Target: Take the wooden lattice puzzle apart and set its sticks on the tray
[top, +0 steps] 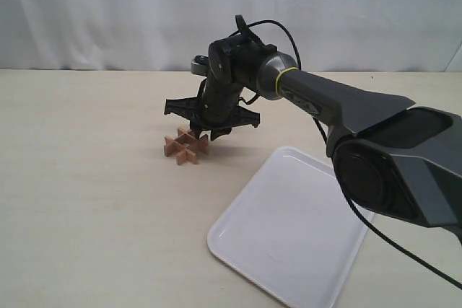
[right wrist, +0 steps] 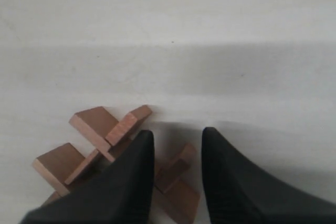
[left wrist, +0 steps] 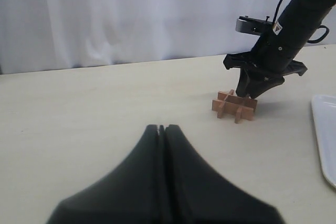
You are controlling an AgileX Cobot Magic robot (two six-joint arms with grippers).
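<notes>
Fingers (left wrist: 149, 148) of the left gripper (left wrist: 161, 128) lie pressed flat together with nothing between them. Its own wrist view shows them hovering well above bare table (left wrist: 79, 119), well apart from everything else. This gripper does not appear in the exterior view.

Further right, a little left of the middle of the exterior view, the puzzle (top: 185, 146) sits flat on the table. Its sticks are locked in their hash shape, and it lies well clear of the tray (top: 289, 229).

The right gripper (top: 204, 135) comes down onto the puzzle's far right side, tilted, with its tips at the wood. From the right wrist view the two dark fingers (right wrist: 126, 182) stand apart with one stick (right wrist: 176, 174) of the puzzle running up between them. A thin band of shadow separates that stick from one finger. Whether the other finger presses on the wood cannot be told, since it covers the part of the lattice behind it. The puzzle does not look lifted.

Behind the gripper the right arm (top: 339, 106) stretches back to the right edge, with a black cable (top: 375, 229) looping along it.

At lower right the white tray lies at an angle on the table, and no stick is on the part that shows.
</notes>
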